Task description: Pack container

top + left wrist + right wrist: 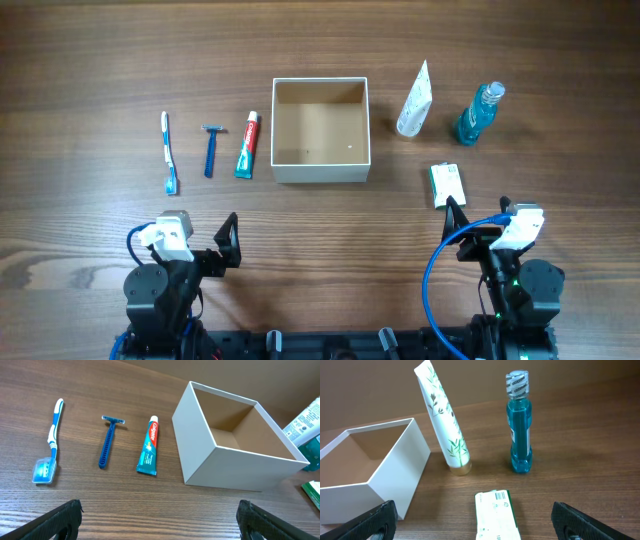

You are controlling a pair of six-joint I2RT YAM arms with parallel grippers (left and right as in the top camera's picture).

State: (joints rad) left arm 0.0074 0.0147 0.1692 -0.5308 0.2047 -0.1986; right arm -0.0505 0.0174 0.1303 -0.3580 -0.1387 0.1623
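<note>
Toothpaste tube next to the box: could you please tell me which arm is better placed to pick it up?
Left, probably. The toothpaste lies on the left gripper's side of the container, in front of its open fingers; the right gripper would have to reach across the container.

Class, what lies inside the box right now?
Nothing: from overhead the box shows only its bare tan floor. In the wrist views its near walls hide part of that floor.

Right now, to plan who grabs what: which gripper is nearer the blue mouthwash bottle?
Right. The right gripper sits just near-side of the mouthwash bottle, slightly left of it; the left gripper is far off to its left, past the container.
</note>
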